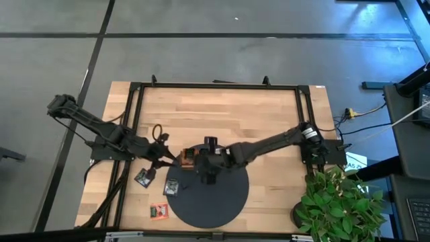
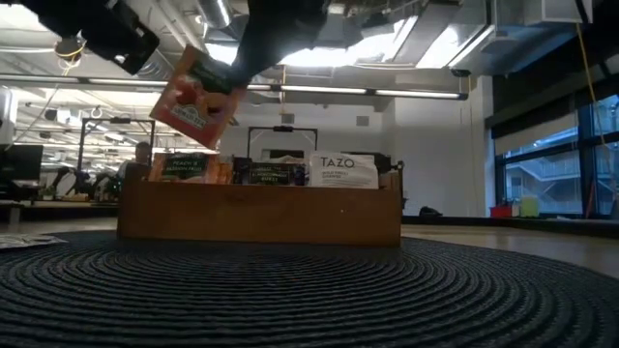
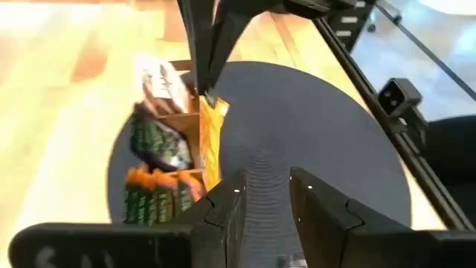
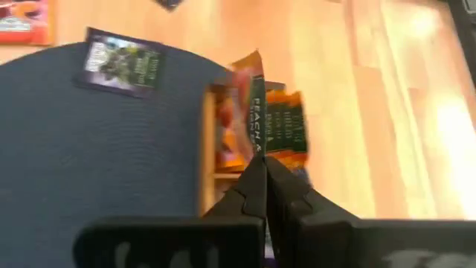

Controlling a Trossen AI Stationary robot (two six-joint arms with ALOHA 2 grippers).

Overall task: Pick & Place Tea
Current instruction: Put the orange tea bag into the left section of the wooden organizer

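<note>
- Two arms meet over the wooden tray (image 1: 190,158) in the high view; the right gripper (image 1: 207,176) hangs over it, the left gripper (image 1: 169,159) just off the tray's side.
- Low view: an orange-red sachet (image 2: 191,97) hangs tilted above the tray (image 2: 259,215).
- Left wrist view: the left fingers (image 3: 227,212) stand apart, gripping nothing, near the tray (image 3: 195,123).
- Right wrist view: the right gripper (image 4: 262,170) pinches the sachet (image 4: 253,112) over the tray; a black sachet (image 4: 123,61) lies apart on the mat.

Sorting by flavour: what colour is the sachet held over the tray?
Orange-red sachet, clearest in the low view.
</note>
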